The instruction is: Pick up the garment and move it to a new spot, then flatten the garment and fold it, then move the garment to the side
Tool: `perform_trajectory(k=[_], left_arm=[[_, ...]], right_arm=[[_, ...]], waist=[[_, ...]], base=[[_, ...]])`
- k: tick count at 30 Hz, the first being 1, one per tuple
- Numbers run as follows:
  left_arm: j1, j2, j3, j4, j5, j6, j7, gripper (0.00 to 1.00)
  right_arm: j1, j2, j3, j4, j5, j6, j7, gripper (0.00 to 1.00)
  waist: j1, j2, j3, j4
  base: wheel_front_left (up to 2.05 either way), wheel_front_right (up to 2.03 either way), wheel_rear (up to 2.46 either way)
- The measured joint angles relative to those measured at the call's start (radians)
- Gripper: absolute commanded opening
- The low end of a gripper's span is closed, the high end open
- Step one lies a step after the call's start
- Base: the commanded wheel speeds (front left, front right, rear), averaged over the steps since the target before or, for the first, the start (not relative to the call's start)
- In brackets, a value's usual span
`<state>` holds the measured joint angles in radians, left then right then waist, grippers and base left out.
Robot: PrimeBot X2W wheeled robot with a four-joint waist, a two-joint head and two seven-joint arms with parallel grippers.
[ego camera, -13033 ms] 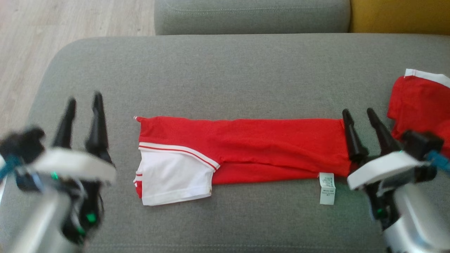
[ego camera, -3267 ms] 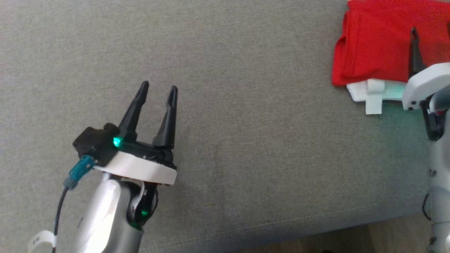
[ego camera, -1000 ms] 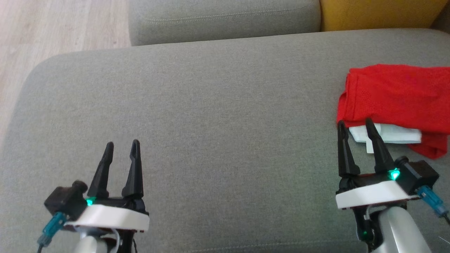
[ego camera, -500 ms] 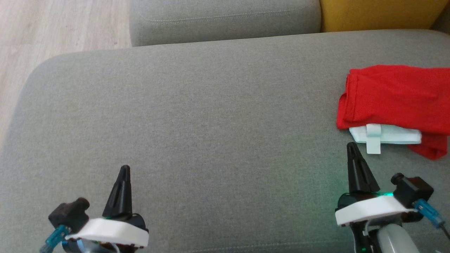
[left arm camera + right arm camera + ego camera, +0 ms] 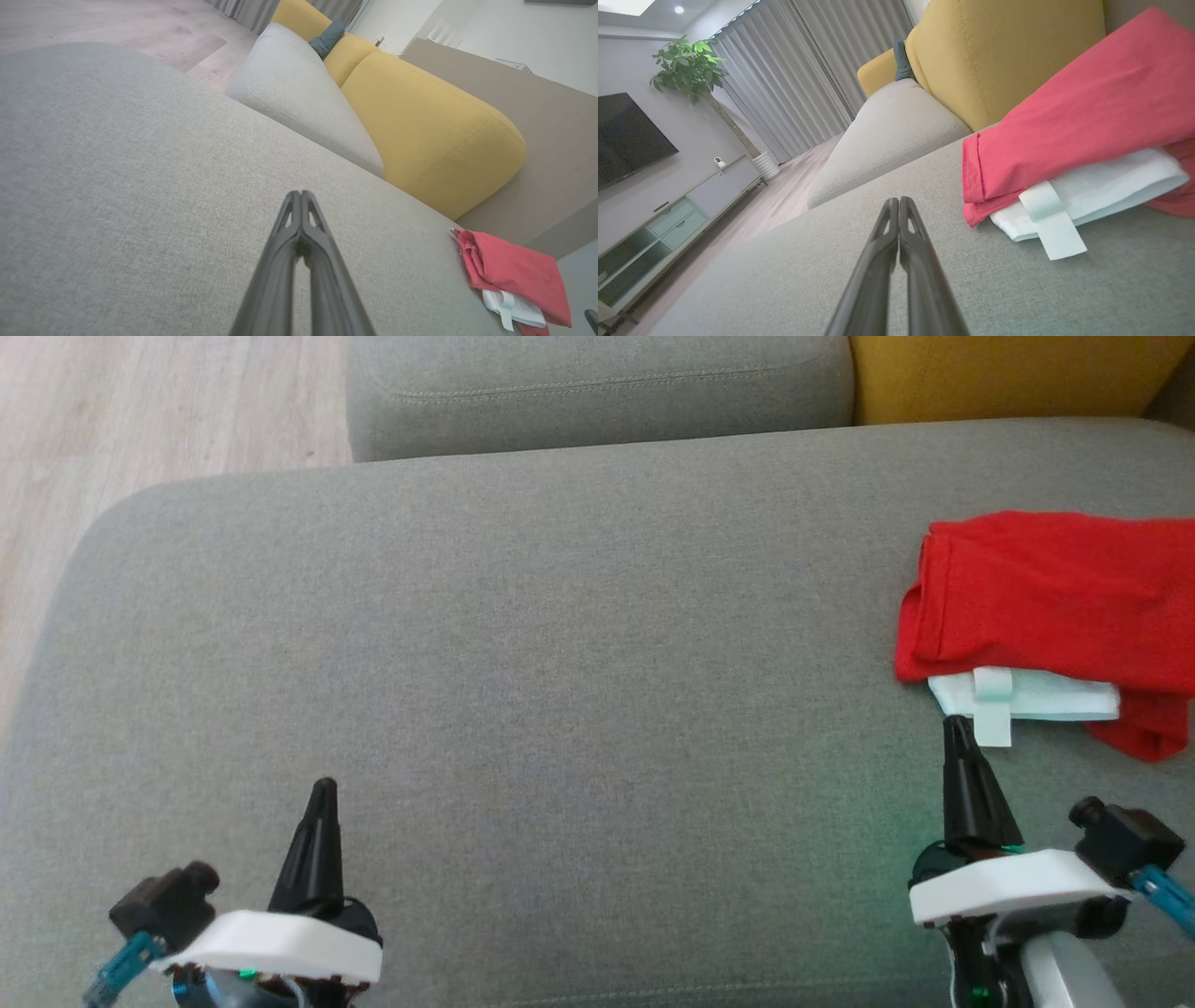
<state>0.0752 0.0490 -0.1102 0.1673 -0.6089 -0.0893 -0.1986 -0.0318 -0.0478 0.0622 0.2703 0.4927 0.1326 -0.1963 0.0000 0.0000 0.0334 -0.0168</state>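
The garment [image 5: 1055, 607] is red with a white part and a white label, folded into a small stack at the right edge of the grey sofa seat [image 5: 560, 653]. It also shows in the left wrist view [image 5: 509, 275] and the right wrist view [image 5: 1073, 135]. My left gripper [image 5: 322, 789] is shut and empty at the lower left, far from the garment. My right gripper [image 5: 954, 723] is shut and empty, its tip just left of the white label's lower end, apart from the cloth. Both pairs of fingers press together [image 5: 301, 196] [image 5: 898, 201].
A grey back cushion [image 5: 597, 383] and a yellow cushion [image 5: 1008, 373] lie beyond the seat. Wooden floor [image 5: 140, 411] shows at the upper left. The right wrist view shows curtains, a potted plant [image 5: 691, 70] and a TV cabinet [image 5: 668, 214].
Both grippers have shut from open and drawn back slightly toward the bottom of the head view. The folded garment lies where it was.
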Motion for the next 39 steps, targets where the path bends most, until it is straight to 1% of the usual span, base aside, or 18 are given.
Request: perform_trajectory(k=[39], left_arm=[[-0.046,0.003,0.059,0.038,-0.392,-0.014,0.106,0.00]], right_arm=[[0.000,-0.005,-0.049,0.000,0.439,0.000,0.097,0.00]], waist=[[0.0000,0.0000,-0.012,0.006]], base=[[0.00,0.00,0.00]])
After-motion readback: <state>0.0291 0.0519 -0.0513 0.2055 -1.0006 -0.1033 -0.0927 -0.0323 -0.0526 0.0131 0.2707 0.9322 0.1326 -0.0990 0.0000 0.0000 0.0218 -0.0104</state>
